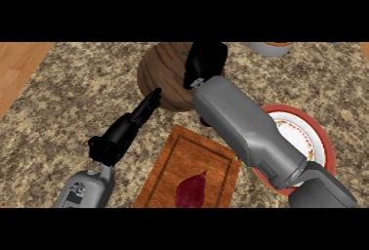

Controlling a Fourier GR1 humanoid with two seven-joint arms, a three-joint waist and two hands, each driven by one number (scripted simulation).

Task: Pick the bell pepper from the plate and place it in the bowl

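Head view: the right hand reaches over the wooden bowl, fingers curled down; what they hold stays hidden, as does the bell pepper. The left hand rests with fingers straight beside the bowl.

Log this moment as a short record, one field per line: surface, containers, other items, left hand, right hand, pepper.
surface: speckled granite counter
bowl: brown wooden bowl, upper centre
plate: red-rimmed white plate, right, partly behind the right forearm
board: wooden cutting board with a dark red item on it
left hand: left hand, fingers straight, beside the bowl
right hand: right hand over the bowl's right edge, fingers curled
pepper: not visible; a speck of green shows at the right hand
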